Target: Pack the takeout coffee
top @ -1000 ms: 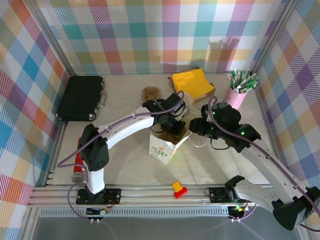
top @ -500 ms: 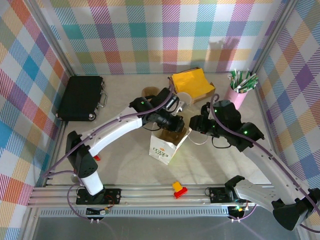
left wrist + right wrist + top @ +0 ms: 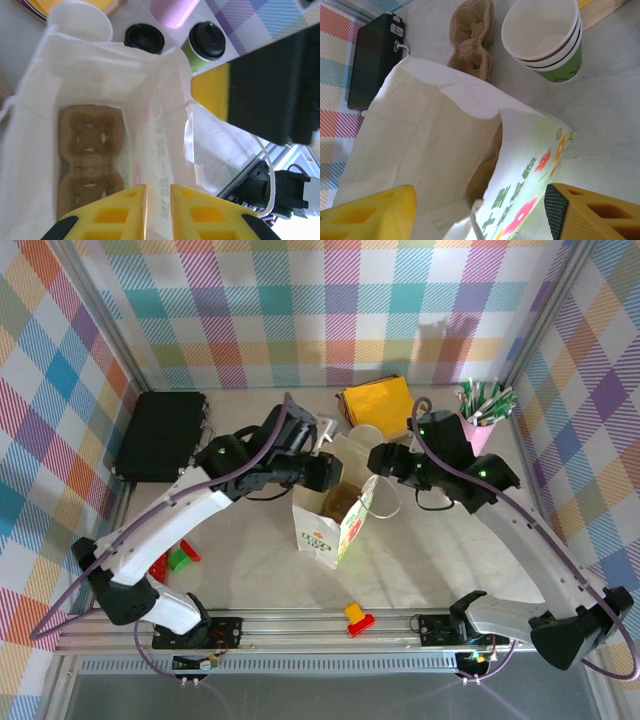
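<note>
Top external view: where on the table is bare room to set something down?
Bare room lies between the paper bag and the near rail, and right of the bag up to the right arm. A patch beside the black case lies under the left arm. Crowded behind the bag: stacked cups, yellow box, pink cup.

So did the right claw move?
Yes. The right claw went back from the near edge, closer to the yellow box.
</note>
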Controlling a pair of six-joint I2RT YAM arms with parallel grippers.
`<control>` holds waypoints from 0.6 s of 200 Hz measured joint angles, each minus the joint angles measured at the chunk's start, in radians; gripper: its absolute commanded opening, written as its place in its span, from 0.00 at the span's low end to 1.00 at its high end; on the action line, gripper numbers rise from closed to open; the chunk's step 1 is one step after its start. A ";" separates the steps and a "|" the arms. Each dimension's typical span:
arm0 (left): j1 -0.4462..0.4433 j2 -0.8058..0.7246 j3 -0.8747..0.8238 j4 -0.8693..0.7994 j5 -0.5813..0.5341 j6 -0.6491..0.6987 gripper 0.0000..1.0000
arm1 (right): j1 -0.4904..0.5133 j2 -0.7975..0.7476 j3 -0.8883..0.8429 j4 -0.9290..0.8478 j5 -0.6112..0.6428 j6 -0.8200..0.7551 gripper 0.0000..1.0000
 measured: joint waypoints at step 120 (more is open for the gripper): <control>0.000 -0.216 -0.101 -0.035 -0.118 0.002 0.24 | 0.002 0.116 0.044 -0.018 -0.023 -0.058 0.18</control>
